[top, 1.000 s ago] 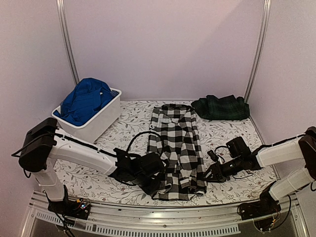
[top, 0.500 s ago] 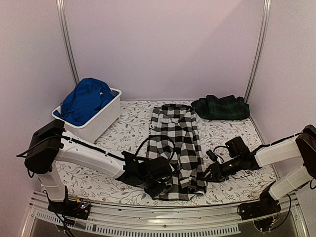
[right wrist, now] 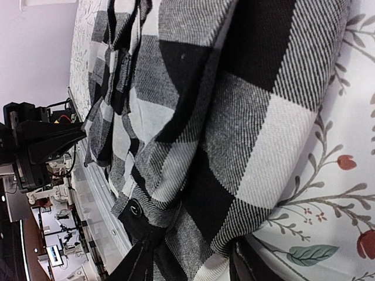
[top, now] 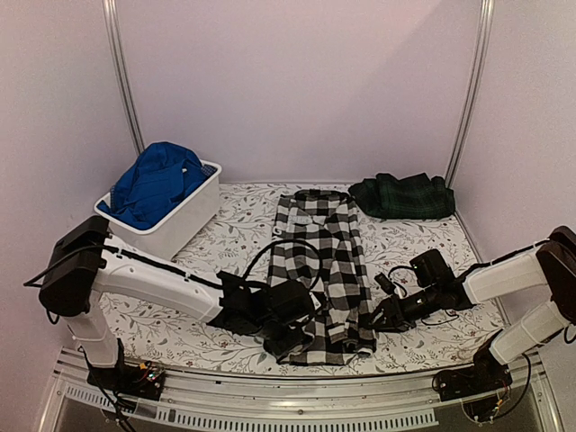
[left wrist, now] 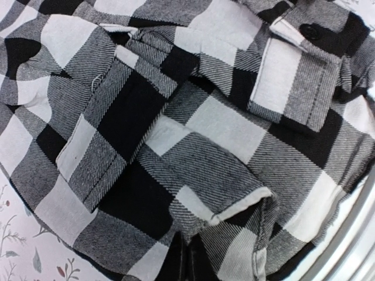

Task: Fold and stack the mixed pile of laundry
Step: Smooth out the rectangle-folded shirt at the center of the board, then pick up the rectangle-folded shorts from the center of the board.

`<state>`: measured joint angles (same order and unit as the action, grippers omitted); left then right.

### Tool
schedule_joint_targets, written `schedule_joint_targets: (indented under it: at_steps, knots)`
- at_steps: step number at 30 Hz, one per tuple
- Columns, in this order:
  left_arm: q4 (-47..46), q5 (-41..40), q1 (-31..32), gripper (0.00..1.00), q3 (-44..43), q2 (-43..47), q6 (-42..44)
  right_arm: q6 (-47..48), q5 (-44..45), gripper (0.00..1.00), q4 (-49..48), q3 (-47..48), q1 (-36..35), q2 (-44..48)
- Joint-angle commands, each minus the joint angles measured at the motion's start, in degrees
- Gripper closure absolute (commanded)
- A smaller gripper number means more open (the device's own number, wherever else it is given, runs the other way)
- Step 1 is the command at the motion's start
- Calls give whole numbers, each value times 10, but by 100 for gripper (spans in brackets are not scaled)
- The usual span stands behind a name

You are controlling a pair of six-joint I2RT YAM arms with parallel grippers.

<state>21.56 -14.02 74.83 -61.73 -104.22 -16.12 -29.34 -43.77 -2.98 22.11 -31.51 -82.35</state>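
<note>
Both grippers are on the near hem of the black-and-white checked shirt point(top: 324, 270), left gripper point(top: 290, 340) pinched shut on a corner and right gripper still open at the other, so we're mid-fold. Next we'd guess: lift together and carry the hem toward the collar (evenly, or it skews). Tartan garment point(top: 402, 195) waits at back right, the blue one point(top: 153, 183) in the tub point(top: 184, 221).

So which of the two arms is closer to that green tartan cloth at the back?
Right. The right gripper sits at the checked shirt's near right corner, below the tartan garment. The left gripper is at the shirt's near left corner, farther away.
</note>
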Motion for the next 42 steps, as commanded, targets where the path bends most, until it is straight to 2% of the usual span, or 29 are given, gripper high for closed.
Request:
schedule_joint_targets:
  at_steps: [1, 9, 19, 23, 28, 33, 37, 42]
  knots:
    - [-34, 25, 8, 100, -6, 29, 19, 3, 12, 57, 9, 0, -5, -13]
    - [-82, 64, 9, 100, -22, 12, 52, -3, 1, 58, -4, 0, -5, -13]
    - [-152, 105, -15, 100, -5, -36, 43, -10, -17, 59, -20, -1, -5, -18]
    - [-152, 136, -29, 100, -1, -55, 42, -10, -26, 59, -32, -3, -6, -29]
    - [-158, 150, -49, 76, 36, -12, 36, -21, -45, 60, -66, -6, -12, -40]
    - [-216, 172, -48, 56, 125, 139, -19, -41, -70, 60, -85, -13, -16, -40]
    - [-233, 178, -54, 49, 202, 226, -134, -38, -62, 56, -46, -18, -16, 3]
    - [-200, 191, -88, 47, 256, 229, -261, -19, -21, 48, 48, -17, -8, 65]
